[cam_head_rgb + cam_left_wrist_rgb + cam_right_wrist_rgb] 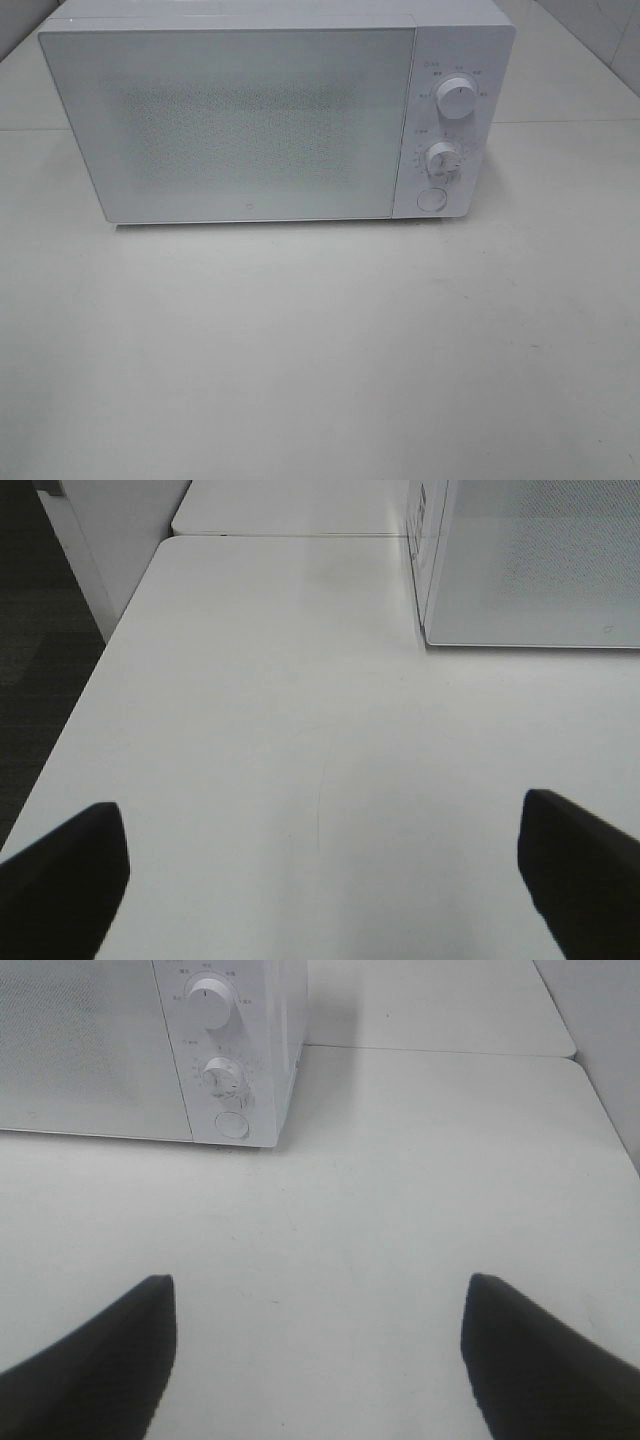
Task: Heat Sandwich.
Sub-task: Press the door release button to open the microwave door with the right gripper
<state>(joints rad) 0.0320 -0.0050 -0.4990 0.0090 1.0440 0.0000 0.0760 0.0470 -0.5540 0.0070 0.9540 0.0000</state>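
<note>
Now our left gripper [320,815] and right gripper [320,1285] both spread empty near the shut microwave [230,120], sandwich unseen.

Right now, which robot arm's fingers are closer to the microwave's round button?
Right. The right fingers, open, face the round button across the table. The left fingers, open, face the microwave's opposite front corner, with the whole door between them and the button.

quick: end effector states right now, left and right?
Left end effector: open, holding nothing.
Right end effector: open, holding nothing.
</note>
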